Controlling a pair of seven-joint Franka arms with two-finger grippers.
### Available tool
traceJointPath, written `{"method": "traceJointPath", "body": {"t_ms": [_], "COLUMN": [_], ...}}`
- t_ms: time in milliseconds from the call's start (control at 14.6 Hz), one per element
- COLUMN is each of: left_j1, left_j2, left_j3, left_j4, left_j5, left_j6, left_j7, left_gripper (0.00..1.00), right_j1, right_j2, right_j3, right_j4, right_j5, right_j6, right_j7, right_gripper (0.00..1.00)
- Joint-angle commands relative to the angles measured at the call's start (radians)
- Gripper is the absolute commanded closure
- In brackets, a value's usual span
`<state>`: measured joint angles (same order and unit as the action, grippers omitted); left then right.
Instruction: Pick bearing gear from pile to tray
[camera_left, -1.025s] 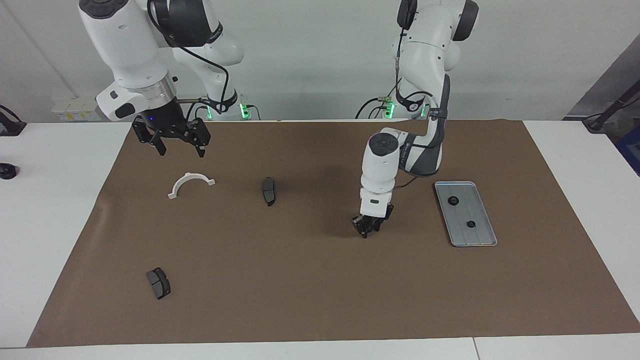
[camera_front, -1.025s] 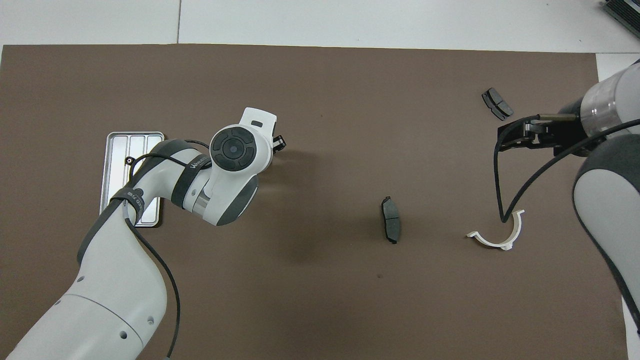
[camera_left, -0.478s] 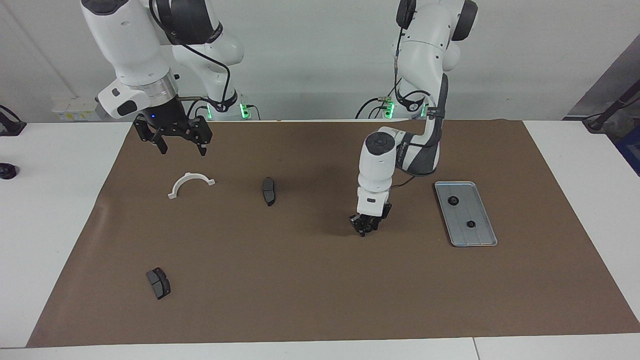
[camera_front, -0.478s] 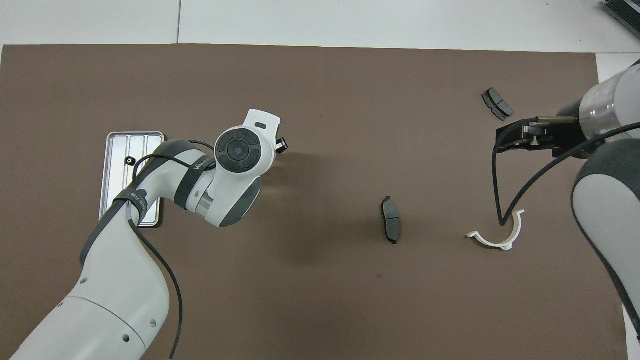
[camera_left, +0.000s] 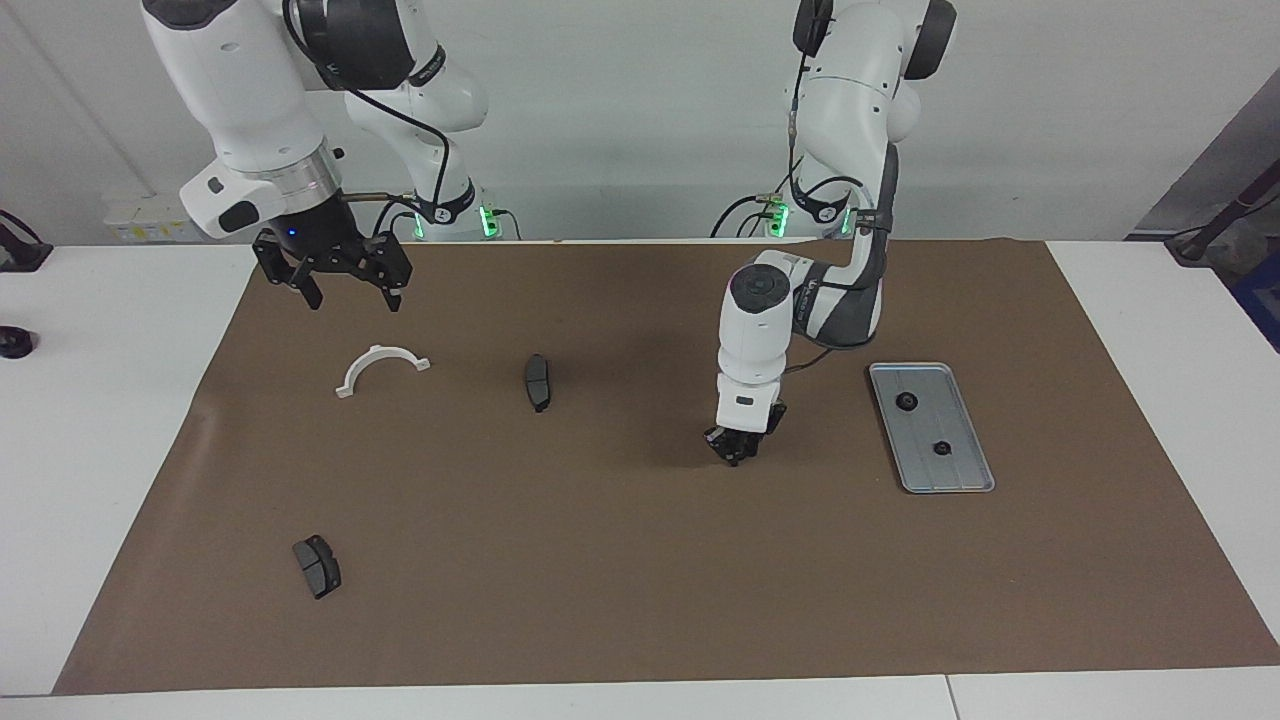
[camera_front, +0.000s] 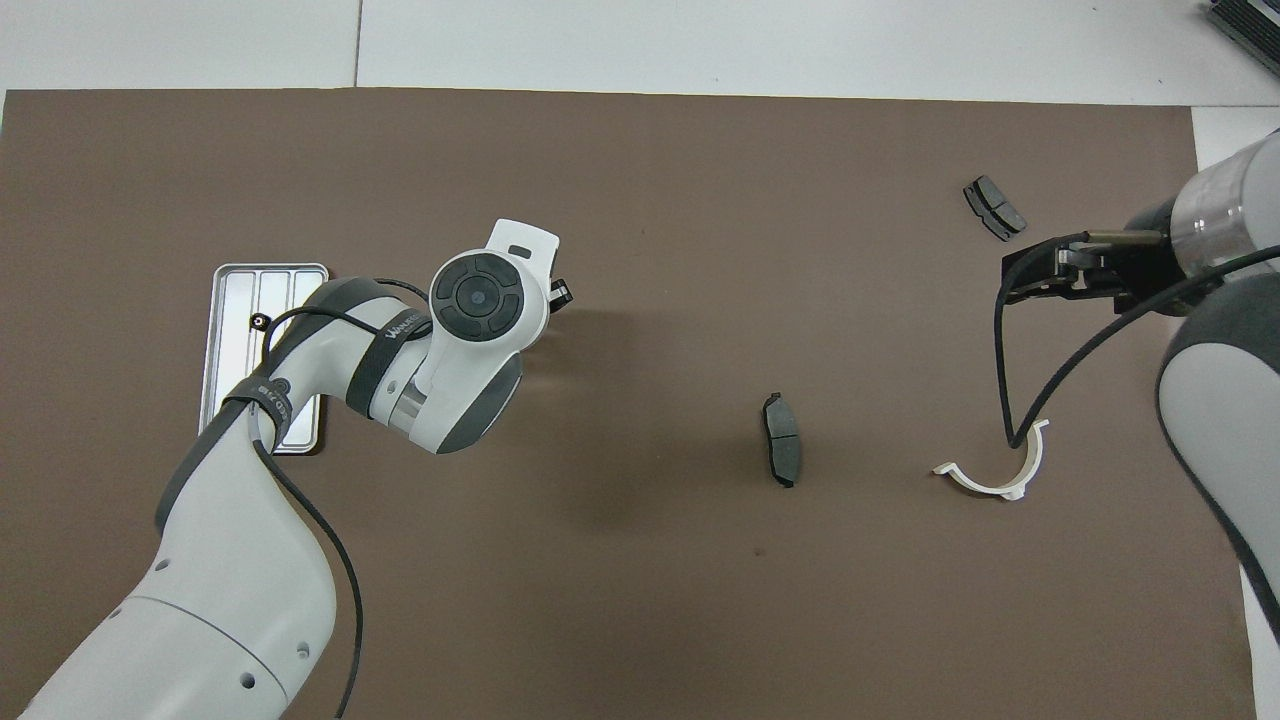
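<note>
The silver tray (camera_left: 962, 470) lies toward the left arm's end of the mat and holds two small black rings (camera_left: 906, 402) (camera_left: 940, 448). In the overhead view the tray (camera_front: 240, 290) is partly under the left arm, with one ring (camera_front: 259, 321) showing. My left gripper (camera_left: 735, 455) is shut, pointing down just above the mat beside the tray; I cannot see whether it holds anything. It also shows in the overhead view (camera_front: 562, 292). My right gripper (camera_left: 350, 297) is open and raised over the mat's edge near the white half-ring bracket (camera_left: 380, 368).
One dark brake pad (camera_left: 537, 381) lies mid-mat, also in the overhead view (camera_front: 782, 452). Another pad (camera_left: 317, 566) lies farther from the robots at the right arm's end (camera_front: 993, 207). The bracket (camera_front: 995, 472) lies under the right arm's cable. A brown mat (camera_left: 640, 580) covers the table.
The left gripper has stayed at about the same height and its fingers look closer together. The right gripper has shifted very slightly toward its own end of the table.
</note>
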<state>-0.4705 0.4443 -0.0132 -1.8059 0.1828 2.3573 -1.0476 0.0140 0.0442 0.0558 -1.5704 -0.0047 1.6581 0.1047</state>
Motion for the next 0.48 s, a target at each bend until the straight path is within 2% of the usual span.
{"method": "traceJointPath", "body": {"t_ms": [0, 205, 342, 410], "left_j1": [0.097, 0.234, 0.327, 0.372], "left_j2": [-0.143, -0.252, -0.297, -0.314], "left_j3": [-0.005, -0.005, -0.005, -0.005], "left_j4": [-0.039, -0.064, -0.085, -0.108], "left_j5": [-0.002, -0.089, -0.108, -0.121], "left_j6": [-0.097, -0.212, -0.303, -0.308], "left_j7": [0.108, 0.379, 0.579, 0.674], "left_gripper": [1.0, 1.0, 1.0, 1.0], "right_j1": [-0.055, -0.051, -0.051, -0.051], "right_j2": [-0.017, -0.017, -0.018, -0.02], "right_j3": [0.009, 0.009, 0.009, 0.009], "right_j4": [-0.008, -0.01, -0.016, -0.017], "right_j5": [0.002, 0.005, 0.005, 0.005], "right_j6": [0.008, 0.014, 0.012, 0.011], "right_j7": [-0.086, -0.076, -0.074, -0.074], "right_gripper": [0.0, 0.0, 0.0, 0.0]}}
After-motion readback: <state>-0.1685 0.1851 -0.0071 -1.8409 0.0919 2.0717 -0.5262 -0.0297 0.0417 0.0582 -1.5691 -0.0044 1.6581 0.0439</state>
